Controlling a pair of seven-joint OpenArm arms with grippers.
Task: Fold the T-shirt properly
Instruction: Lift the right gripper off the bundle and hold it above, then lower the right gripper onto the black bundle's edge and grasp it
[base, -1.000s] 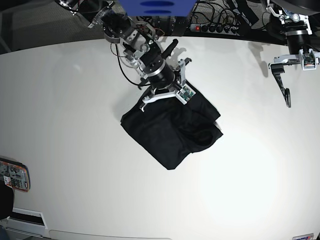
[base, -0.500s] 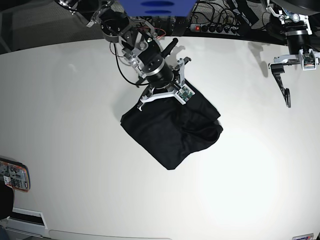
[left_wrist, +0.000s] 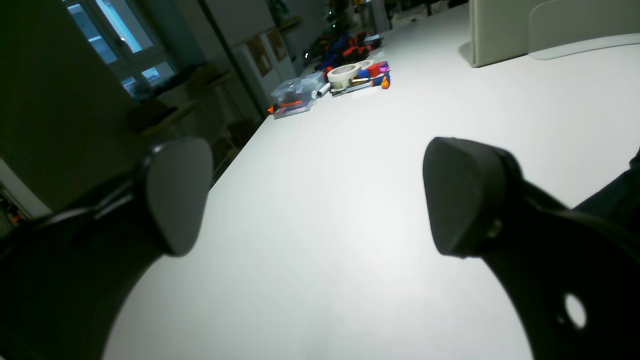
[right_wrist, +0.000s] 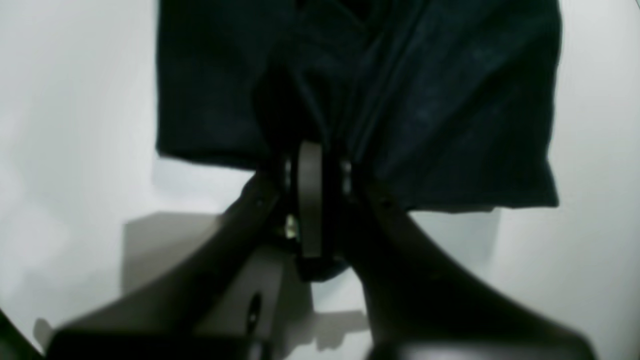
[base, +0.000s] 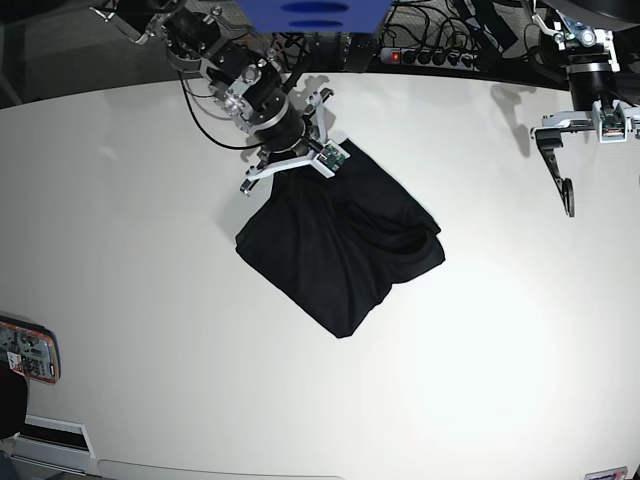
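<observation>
Lay bunched and part-folded on the white table (base: 130, 250), the black T-shirt (base: 335, 245), its upper edge pinched between the closed fingers of the right gripper (right_wrist: 311, 165) at the far side of the cloth. Hung well apart over bare tabletop, the left gripper (left_wrist: 315, 200), fingers (left_wrist: 462, 195) spread wide and holding nothing. Sat far off along the table edge, a roll of tape (left_wrist: 344, 75) among small tools.
</observation>
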